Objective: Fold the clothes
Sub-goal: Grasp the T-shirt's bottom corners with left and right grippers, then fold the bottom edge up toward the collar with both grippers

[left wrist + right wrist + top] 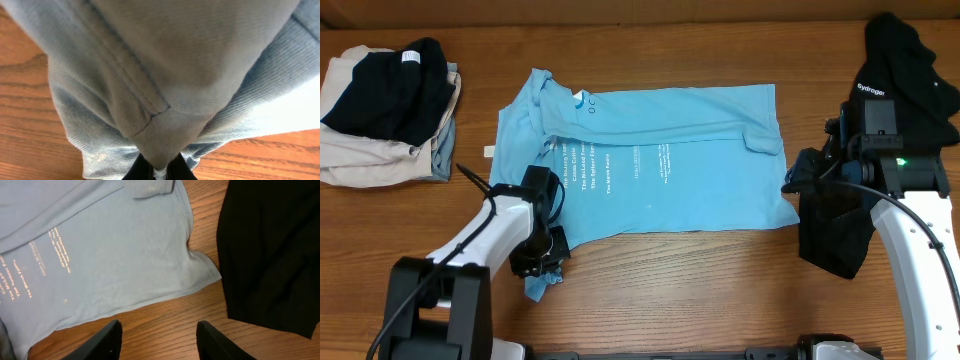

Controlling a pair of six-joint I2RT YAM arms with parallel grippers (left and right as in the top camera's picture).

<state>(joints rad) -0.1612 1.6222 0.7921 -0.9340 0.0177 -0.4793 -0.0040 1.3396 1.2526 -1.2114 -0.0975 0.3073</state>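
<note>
Blue knit cloth crowds the left wrist view: a hemmed fold of the shirt (165, 75) hangs bunched and narrows into the left end effector (159, 172), whose dark fingers are pressed together on it at the bottom edge. Wood-grain worktop (25, 115) shows on either side.

From the right wrist, the right end effector (160, 342) is partly open over bare wood, with nothing between its fingers (107, 340). Ahead lies a flat corner of the shirt with small lettering. A black top (270, 250) lies just beside that corner, a strip of wood between them.

Overhead, the shirt lies spread across the middle of the worktop, neck towards the left. The left end effector pinches its lower left corner, where cloth bunches beneath it. The right end effector is at the shirt's right edge. The black top lies under that arm and heaps up at the upper right, showing a small white logo. A stack of clothes (380, 110), beige, black and grey, sits far left, apart from the shirt.
</note>
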